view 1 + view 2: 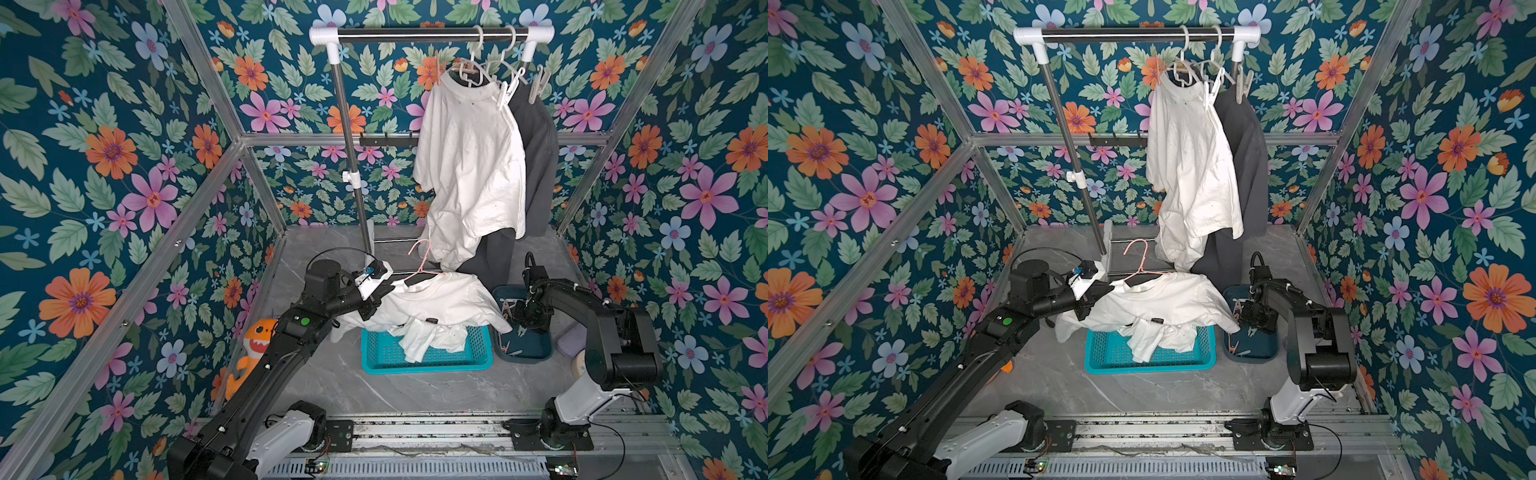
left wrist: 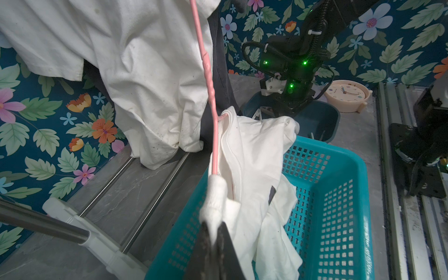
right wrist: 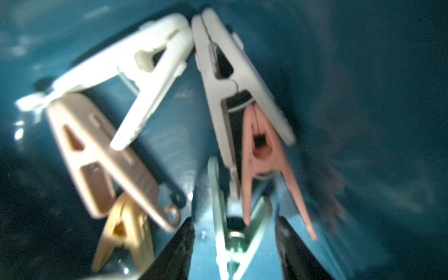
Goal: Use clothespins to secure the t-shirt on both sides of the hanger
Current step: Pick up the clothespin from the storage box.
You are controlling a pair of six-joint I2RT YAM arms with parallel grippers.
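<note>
A floral-walled work cell is seen from above. At the back stands a clothes rack (image 1: 432,34) carrying a white shirt and a dark garment.

In front of the rack, in both top views, a white t-shirt (image 1: 440,299) lies spread over a teal basket (image 1: 424,368). It is threaded on a pink hanger (image 2: 208,72) whose hook rises toward the rack. The left gripper (image 1: 382,291) is clamped on one shoulder of the t-shirt, with the hanger's end inside the cloth, and holds that side up. No clip shows on either shoulder yet.

On the far side of the basket from the left arm sits a dark blue bin (image 1: 536,353). The right gripper (image 1: 515,316) reaches down into it, so the right arm is plainly the nearer one to the clothespins (image 3: 121,157) lying loose inside the bin.

The right wrist view is blurred. It shows a mint-green clothespin (image 3: 215,194) directly ahead, between the two black fingers (image 3: 184,242). The fingers stand apart on either side of it and have no clear grip on it. The clothespin's long axis runs roughly along the gripper's reach, not across it. Its two legs seem to meet near the wrist and spread away from it. A pink clothespin (image 3: 261,155) leans just beside it.

The pick looks like a matter of closing in place, across the legs.
</note>
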